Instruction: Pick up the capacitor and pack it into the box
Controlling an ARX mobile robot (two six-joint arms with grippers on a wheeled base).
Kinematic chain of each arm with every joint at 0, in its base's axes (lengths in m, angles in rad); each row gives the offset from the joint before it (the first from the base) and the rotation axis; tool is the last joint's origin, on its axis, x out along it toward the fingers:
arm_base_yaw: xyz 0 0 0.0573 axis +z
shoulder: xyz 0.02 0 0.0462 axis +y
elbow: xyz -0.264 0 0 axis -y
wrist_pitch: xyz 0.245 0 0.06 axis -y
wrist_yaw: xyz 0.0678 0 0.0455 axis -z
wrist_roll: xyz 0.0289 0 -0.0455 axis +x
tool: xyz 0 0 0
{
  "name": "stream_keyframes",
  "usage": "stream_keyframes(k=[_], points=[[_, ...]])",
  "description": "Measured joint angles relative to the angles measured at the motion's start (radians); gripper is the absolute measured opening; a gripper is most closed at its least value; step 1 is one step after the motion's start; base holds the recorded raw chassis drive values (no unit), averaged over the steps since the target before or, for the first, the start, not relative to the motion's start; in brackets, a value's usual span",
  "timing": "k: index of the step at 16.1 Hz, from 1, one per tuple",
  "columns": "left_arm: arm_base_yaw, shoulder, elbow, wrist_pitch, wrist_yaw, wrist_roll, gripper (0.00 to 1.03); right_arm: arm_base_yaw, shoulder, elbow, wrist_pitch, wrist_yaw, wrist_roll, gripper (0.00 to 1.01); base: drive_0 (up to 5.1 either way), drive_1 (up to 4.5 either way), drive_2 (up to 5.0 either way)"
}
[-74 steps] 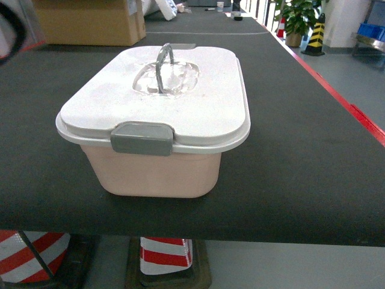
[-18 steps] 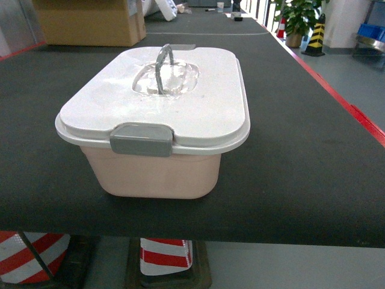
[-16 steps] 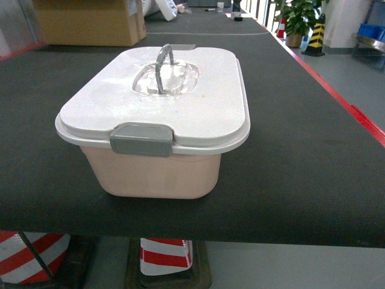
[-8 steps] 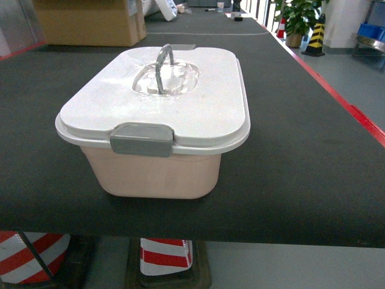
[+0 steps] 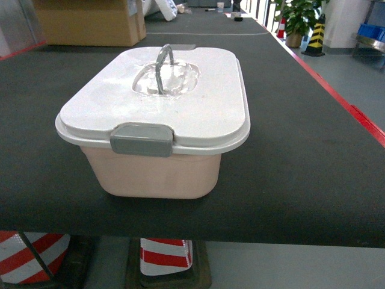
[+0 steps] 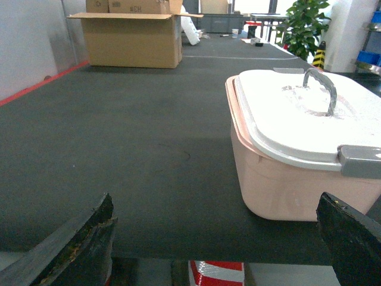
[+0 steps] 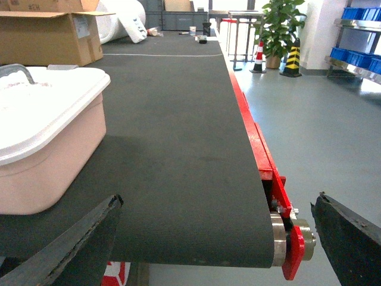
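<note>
The box point(image 5: 157, 176), a pale pink tub, stands near the front edge of the black belt point(image 5: 301, 150). Its white lid point(image 5: 192, 108) is on, with the grey handle point(image 5: 163, 63) upright and a grey clip point(image 5: 142, 139) at the front. In the left wrist view the box point(image 6: 286, 185) lies ahead and to the right of my open left gripper point(image 6: 215, 205). In the right wrist view the box point(image 7: 47, 173) is at the left of my open right gripper point(image 7: 219, 199). Both grippers hold nothing and sit just off the belt's front edge. No capacitor is in view.
A brown cardboard carton point(image 5: 90, 21) stands far back on the left of the belt. A red rail point(image 7: 262, 161) and an end roller point(image 7: 292, 235) mark the belt's right edge. A striped cone point(image 5: 165, 253) stands below. A potted plant point(image 5: 298, 18) and blue crates point(image 7: 360, 15) are far right.
A dark blurred shape at the upper left of the head view 4.6 s ago is gone. The box and lid have not moved.
</note>
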Motion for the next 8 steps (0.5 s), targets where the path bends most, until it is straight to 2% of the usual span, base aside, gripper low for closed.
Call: stream_keyframes(k=[8], points=[[0.000,0.000,0.000,0.000,0.000,0.000,0.98,0.000,0.000,0.000,0.000,0.000,0.000,0.98,0.0,0.00,0.0]])
